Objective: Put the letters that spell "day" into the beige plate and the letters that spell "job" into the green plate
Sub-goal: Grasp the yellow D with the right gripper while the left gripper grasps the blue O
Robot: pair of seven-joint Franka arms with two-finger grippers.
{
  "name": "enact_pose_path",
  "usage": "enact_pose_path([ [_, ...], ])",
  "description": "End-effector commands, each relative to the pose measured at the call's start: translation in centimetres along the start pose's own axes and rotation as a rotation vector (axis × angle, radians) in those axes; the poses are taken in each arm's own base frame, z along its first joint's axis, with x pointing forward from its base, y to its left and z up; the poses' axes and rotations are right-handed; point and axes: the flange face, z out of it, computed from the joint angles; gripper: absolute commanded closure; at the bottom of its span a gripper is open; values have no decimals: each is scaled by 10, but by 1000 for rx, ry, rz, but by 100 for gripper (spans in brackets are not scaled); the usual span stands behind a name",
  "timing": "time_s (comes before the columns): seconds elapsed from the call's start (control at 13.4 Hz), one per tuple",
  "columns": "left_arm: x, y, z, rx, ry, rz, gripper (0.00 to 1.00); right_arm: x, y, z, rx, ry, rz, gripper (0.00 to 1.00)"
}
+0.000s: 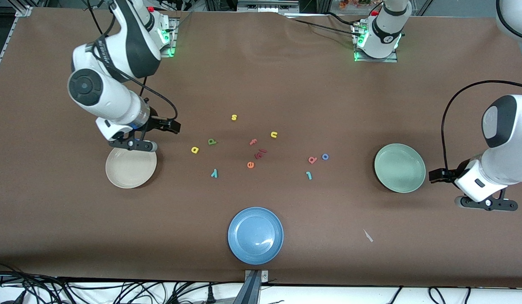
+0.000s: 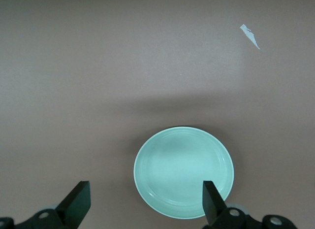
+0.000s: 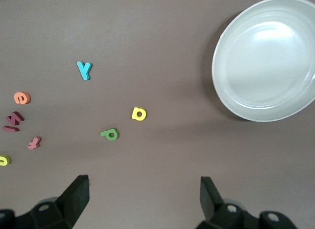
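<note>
Nothing has been sorted yet: the beige plate (image 1: 131, 167) and the green plate (image 1: 399, 167) both lie bare, so the task stands at its first pick. The blue plate (image 1: 255, 235) sits apart from both grippers, at the table edge nearest the front camera. The right gripper (image 1: 132, 145) hangs over the beige plate's rim with its fingers spread wide and nothing between them; the left gripper (image 1: 489, 204) hovers just off the green plate toward the left arm's end, likewise spread and empty, and is already moving. Nearest the right gripper lie the yellow rounded letter (image 1: 195, 149), the green looped letter (image 1: 212, 141) and the teal "y" (image 1: 214, 172). The salmon looped letter (image 1: 312, 159), blue "o" (image 1: 325, 156) and teal "j" (image 1: 308, 175) cluster between the green plate and the table's middle. The likely next move is a precise descent onto one thin letter.
</note>
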Motion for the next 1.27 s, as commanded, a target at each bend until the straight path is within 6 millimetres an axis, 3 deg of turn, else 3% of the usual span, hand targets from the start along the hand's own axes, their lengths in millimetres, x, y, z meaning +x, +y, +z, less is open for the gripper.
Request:
enact_pose_path([
  [0.0,3,27,17,-7,-22,-64,0,-5,-11,22,-4,-2,16,0],
  [0.22,3,95,43,-6,-68,-244,0,-4,-21,46,-12,-8,30,0],
  [0.52,0,171,65,-78,-128,-447,1,-10,-31,97,0,37,26,0],
  [0.67,-8,208,88,-125,-144,-538,1,-15,-36,121,-2,45,14,0],
  [0.82,-29,236,116,-126,-132,-584,1,-18,-35,144,-3,55,22,0],
  [1.19,-63,266,136,-149,-113,-673,4,-5,-31,199,-2,83,12,1],
])
